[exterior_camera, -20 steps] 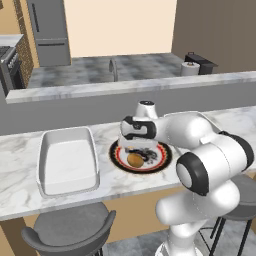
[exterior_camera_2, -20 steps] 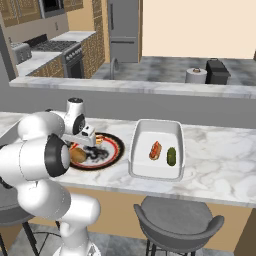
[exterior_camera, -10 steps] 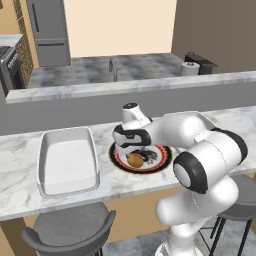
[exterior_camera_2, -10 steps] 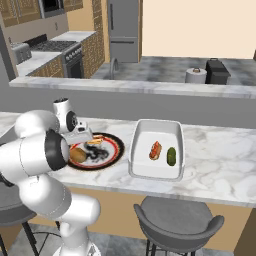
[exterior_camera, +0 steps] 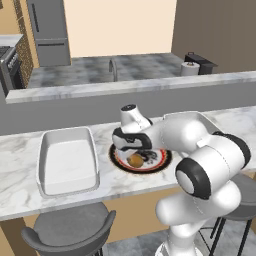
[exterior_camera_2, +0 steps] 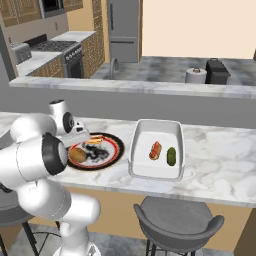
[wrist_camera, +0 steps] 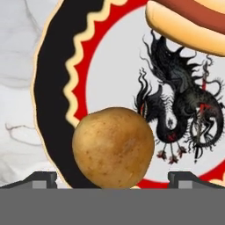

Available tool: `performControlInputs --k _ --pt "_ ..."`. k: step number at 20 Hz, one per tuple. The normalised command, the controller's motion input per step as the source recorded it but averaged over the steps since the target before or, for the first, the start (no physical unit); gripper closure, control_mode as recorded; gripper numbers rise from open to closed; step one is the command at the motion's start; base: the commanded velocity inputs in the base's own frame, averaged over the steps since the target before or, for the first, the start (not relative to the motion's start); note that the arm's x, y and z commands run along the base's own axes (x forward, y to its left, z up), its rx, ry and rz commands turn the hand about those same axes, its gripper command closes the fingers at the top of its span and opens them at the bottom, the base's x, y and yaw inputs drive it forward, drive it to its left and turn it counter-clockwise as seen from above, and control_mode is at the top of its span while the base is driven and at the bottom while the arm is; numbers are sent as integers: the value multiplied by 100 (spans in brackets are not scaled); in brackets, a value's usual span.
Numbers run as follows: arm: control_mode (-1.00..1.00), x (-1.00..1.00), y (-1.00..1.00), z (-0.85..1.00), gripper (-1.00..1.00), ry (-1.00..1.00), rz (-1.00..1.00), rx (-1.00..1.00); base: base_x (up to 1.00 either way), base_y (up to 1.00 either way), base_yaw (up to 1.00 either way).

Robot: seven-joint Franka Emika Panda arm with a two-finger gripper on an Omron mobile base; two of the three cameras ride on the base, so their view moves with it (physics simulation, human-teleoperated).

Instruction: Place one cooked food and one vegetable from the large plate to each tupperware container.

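Observation:
The large plate (exterior_camera: 161,161) lies on the marble counter and carries a brown potato (exterior_camera: 136,160) and a hot dog in a bun (exterior_camera_2: 95,140). My gripper (exterior_camera: 133,152) hangs open just above the plate's left side. In the hand view its fingertips (wrist_camera: 41,178) stand on either side of the potato (wrist_camera: 113,147), with the hot dog (wrist_camera: 189,24) beyond it on the plate (wrist_camera: 48,88). To the left of the plate, one tupperware container (exterior_camera: 67,160) is bare inside. The other tupperware container (exterior_camera_2: 157,131), to the plate's right, holds a hot dog (exterior_camera_2: 155,150) and a green vegetable (exterior_camera_2: 171,156).
A raised grey ledge (exterior_camera: 75,92) runs behind the counter. Grey stools (exterior_camera: 70,232) (exterior_camera_2: 177,220) stand below the counter's front edge. Further back, a sink counter carries a paper towel roll (exterior_camera_2: 196,75) and a dark appliance (exterior_camera_2: 217,70).
The hand has swung left across the plate and come down lower, from above the plate's middle to over the potato. The jaws have stayed open.

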Motion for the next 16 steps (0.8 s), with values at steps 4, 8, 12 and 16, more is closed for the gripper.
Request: performControlInputs --k 4,8,12,16 --pt "-100 -22 7 0 -100 0 0 0 0 0 0" --pt "-100 1 0 0 -100 0 0 0 0 0 0" --pt "-100 21 0 -2 -100 -6 0 -2 0 0 0" --pt "-100 14 0 -11 -100 -4 0 -7 0 0 0"
